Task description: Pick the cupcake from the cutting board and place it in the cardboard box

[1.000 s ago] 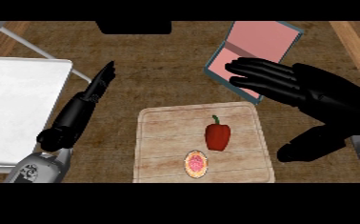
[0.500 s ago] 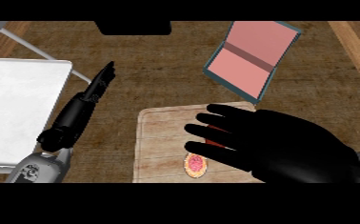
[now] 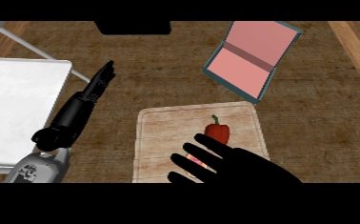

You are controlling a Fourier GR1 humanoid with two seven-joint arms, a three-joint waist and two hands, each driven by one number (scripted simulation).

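Observation:
A light wooden cutting board (image 3: pixel 158 137) lies at the lower middle of the counter. On it stands a red bell pepper (image 3: pixel 217 132), and just below it a pink-frosted cupcake (image 3: pixel 193 161) shows only as a sliver between dark fingers. My right hand (image 3: pixel 239 166) hovers over the cupcake with its fingers spread and straight, hiding most of it. The cardboard box (image 3: pixel 252 58), pink inside with a teal rim, lies open at the upper right. My left hand (image 3: pixel 91 92) rests open at the left, fingers pointing up.
A white tray-like surface (image 3: pixel 28 104) with a metal rail fills the left side. A dark object (image 3: pixel 134 26) sits at the top edge. A strip of lighter wood (image 3: pixel 348 39) runs along the right edge.
My right hand has come down and toward me, from the box, across the board, to over the cupcake. The pepper is uncovered again. The left hand has not moved.

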